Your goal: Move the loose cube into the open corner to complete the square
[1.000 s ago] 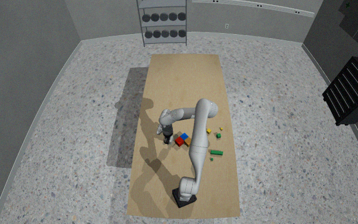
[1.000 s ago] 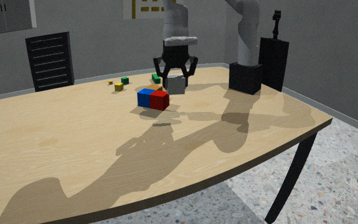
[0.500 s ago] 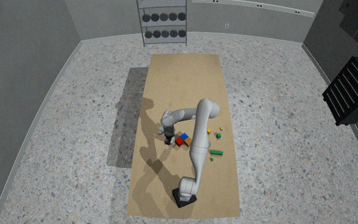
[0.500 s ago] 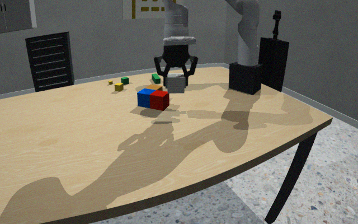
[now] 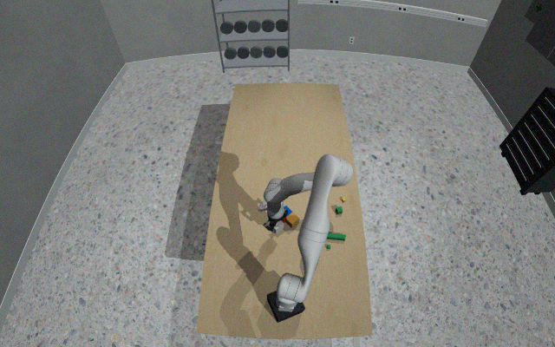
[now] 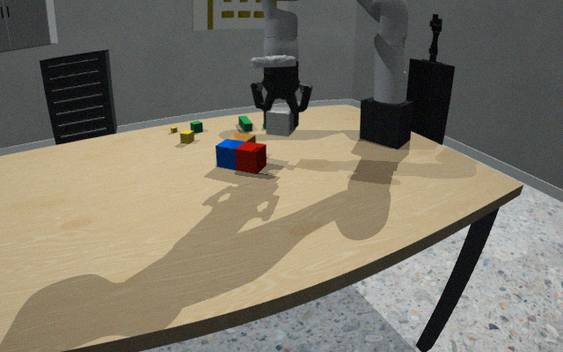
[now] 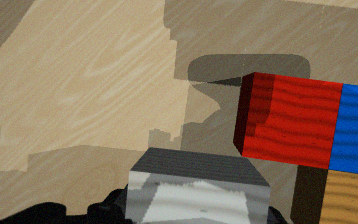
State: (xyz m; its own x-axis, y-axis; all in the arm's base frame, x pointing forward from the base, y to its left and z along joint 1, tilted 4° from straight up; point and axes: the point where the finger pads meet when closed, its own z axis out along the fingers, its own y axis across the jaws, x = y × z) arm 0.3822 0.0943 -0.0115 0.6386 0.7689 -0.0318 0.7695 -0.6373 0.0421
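Carrying the grey cube (image 5: 277,227) (image 6: 279,122) (image 7: 200,200), clamped in the hand (image 5: 275,221) (image 6: 281,115), above the tabletop (image 5: 286,130) (image 6: 88,198) (image 7: 75,75), well inside the top view's left edge. Probably needing squaring against 2 neighbours, red (image 5: 284,219) (image 6: 251,157) (image 7: 295,120) and orange (image 5: 292,219) (image 6: 243,137) (image 7: 342,200), before lowering.

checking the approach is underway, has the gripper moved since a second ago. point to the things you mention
Yes. In the top view the gripper (image 5: 275,227) (image 6: 281,121) (image 7: 192,206) has shifted toward the orange cube (image 5: 292,219) (image 6: 243,137) (image 7: 342,197), now partly overlapping the red cube (image 5: 284,219) (image 6: 251,157) (image 7: 292,120).
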